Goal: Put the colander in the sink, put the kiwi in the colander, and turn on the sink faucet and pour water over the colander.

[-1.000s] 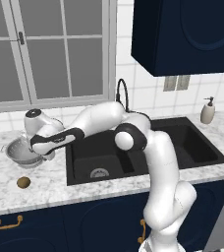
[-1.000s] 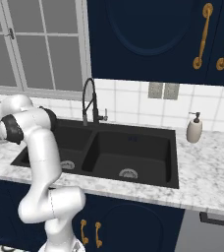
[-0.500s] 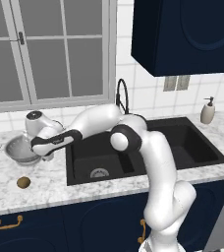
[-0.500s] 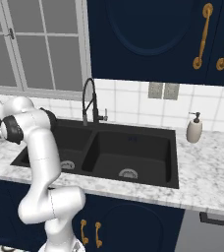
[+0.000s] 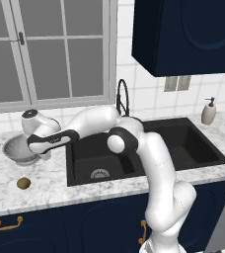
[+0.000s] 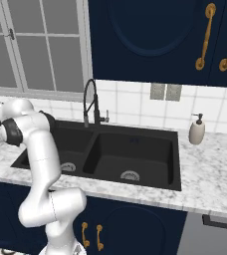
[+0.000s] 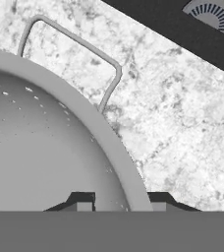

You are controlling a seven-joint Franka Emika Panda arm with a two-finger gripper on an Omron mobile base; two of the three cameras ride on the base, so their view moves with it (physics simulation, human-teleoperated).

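Observation:
The silver-grey colander [image 5: 17, 148] stands on the marble counter left of the black sink [image 5: 183, 143]. My gripper [image 5: 44, 154] is down at its right rim. In the hand view the gripper [image 7: 120, 199] has one fingertip inside the colander [image 7: 45, 147] and one outside, shut on the rim beside a wire side handle [image 7: 84, 44]. The brown kiwi [image 5: 23, 183] lies on the counter in front of the colander. The black gooseneck faucet [image 5: 122, 94] rises behind the sink; the faucet [image 6: 89, 99] and sink [image 6: 135, 149] also appear in the right base view.
A beige soap dispenser [image 5: 208, 111] stands on the counter right of the sink. A window runs behind the colander. The silver drain [image 7: 212, 15] of the near basin lies just past the counter edge.
The jaws have come together onto the colander's rim; a second ago they stood wide. The hand has barely shifted, the colander has moved slightly left, and the kiwi lies where it was.

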